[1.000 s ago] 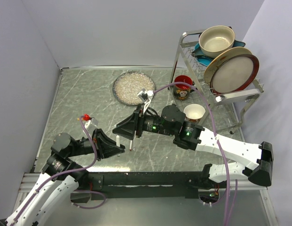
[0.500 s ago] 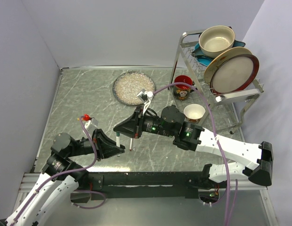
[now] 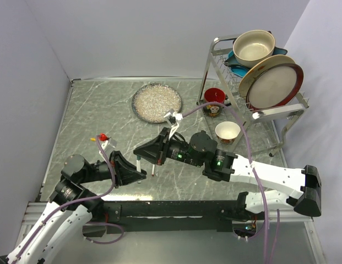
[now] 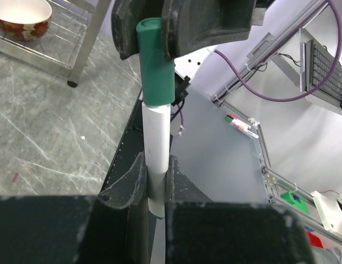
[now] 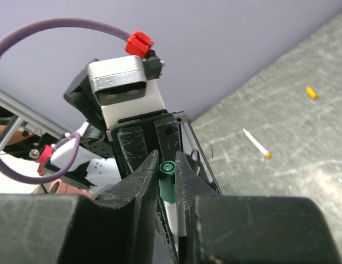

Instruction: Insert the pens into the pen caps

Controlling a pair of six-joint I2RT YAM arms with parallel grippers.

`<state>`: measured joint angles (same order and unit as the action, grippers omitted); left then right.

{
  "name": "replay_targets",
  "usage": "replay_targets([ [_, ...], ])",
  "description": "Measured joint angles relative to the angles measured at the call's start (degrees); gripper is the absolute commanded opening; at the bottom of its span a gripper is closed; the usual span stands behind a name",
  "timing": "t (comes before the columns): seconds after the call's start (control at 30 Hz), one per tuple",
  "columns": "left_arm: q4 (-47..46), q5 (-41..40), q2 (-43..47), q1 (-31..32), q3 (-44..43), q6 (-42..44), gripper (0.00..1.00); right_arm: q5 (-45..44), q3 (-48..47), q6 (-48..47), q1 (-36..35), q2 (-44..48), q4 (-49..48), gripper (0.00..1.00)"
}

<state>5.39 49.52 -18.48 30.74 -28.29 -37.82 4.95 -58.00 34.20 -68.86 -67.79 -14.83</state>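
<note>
Now | left jaws pinching pen [image 4: 157,159] | right jaws pinching green cap [image 4: 154,60] | plate [image 3: 156,103] beyond

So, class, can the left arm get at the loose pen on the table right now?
Probably not yet. The left tool is shut on a pen, with the right tool holding the green cap on its end. The loose pen lies uncovered; only that grip hinders.

Soft even light, blurred near foregrounds

The pen [image 4: 157,132] is held between the fingers [image 4: 126,181] of the left gripper [image 4: 156,162], its tip inside the green cap [image 4: 155,66]; the bowl [image 4: 16,16] is cut off.
</note>
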Motion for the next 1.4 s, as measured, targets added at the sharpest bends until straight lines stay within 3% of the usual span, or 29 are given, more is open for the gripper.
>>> replay_targets([
  [0.3,-4.66,4.2,2.25,0.37,0.96,-1.6,0.01,6.47,7.72,0.39,-0.13,2.36,-14.95,0.0],
  [0.6,-7.04,7.58,3.04,0.59,0.72,-1.81,0.01,12.61,8.41,0.59,-0.17,1.38,-20.83,0.0],
  [1.0,7.52,-4.39,-0.85,0.66,-2.86,4.83,0.01,-8.94,5.81,1.84,-2.54,2.1,-5.77,0.0],
  [1.4,10.36,-6.45,-2.08,0.76,-2.86,6.73,0.01,-21.07,3.58,1.92,-6.69,0.74,-0.13,0.0],
])
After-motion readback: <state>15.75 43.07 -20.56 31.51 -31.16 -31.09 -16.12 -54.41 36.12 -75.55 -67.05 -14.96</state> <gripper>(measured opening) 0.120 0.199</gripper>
